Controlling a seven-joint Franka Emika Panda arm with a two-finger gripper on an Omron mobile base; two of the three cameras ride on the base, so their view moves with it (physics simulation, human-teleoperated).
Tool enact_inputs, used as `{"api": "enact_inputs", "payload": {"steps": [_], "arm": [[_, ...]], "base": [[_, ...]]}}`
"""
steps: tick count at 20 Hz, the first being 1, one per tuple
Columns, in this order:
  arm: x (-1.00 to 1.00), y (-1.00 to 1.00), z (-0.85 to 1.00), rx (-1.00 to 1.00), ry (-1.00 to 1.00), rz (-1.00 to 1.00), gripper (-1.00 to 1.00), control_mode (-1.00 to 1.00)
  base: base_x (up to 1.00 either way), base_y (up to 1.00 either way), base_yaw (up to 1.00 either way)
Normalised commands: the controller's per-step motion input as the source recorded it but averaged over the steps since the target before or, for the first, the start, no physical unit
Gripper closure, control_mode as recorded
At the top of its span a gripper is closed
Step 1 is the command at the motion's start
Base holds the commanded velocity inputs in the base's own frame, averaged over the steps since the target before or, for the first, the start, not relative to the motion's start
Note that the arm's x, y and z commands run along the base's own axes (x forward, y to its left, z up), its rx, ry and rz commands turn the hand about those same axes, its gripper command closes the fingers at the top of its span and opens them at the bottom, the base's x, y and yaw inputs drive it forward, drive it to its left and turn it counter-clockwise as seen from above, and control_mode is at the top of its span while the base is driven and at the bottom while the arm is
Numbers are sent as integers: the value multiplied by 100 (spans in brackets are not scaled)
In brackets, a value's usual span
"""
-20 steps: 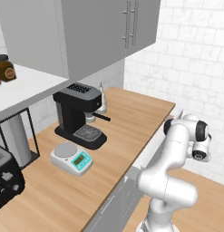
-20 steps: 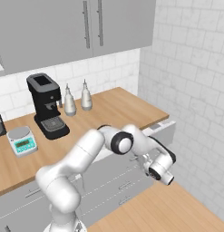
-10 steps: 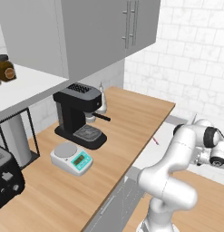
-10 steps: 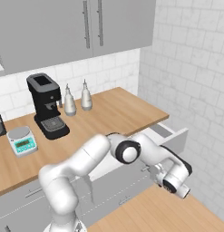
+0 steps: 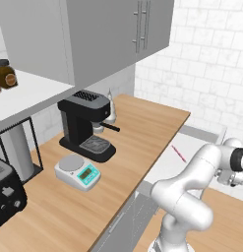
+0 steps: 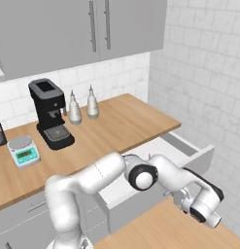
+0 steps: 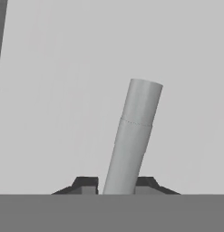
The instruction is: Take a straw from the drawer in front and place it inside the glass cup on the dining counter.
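A: Status of fixed units, largest first?

B: Grey wall cabinets (image 5: 108, 39) mounted high, over the light-wood worktop (image 5: 142, 133). Worktop running from the near left to the far right corner against the white tiled wall.

A: Status of the drawer?

B: Drawer (image 5: 165, 165) standing pulled out from under the right end of the worktop, pale inside exposed.

A: Items on the worktop?

B: Black coffee machine (image 5: 86, 125) at the left, against the wall. White scale (image 5: 77, 172) just beside it on the near left side. Two pale bottles (image 6: 74, 109) to the right of the machine, side by side and close to the wall.

A: Position and state of the hand?

B: Hand (image 7: 117, 185) located low at the near right, at the drawer front. Closed around a grey bar handle (image 7: 133, 140); in the hand view, bar filling the gap between both dark finger tips and rising at a slight tilt against a plain pale grey surface.

A: Location of the straw?

B: Straw (image 5: 178, 153) lying flat on the drawer floor, towards the far right end, well apart from the hand. Not gripped.
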Motion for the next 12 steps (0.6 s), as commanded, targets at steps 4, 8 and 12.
{"api": "enact_inputs", "payload": {"steps": [4, 8, 12], "arm": [[-55, -56, 0, 0, 0, 0, 100, -100], [-31, -17, -4, 0, 2, 1, 100, -100], [-6, 22, 2, 0, -4, -1, 100, -100]], "base": [[0, 0, 0], [0, 0, 0], [0, 0, 0]]}}
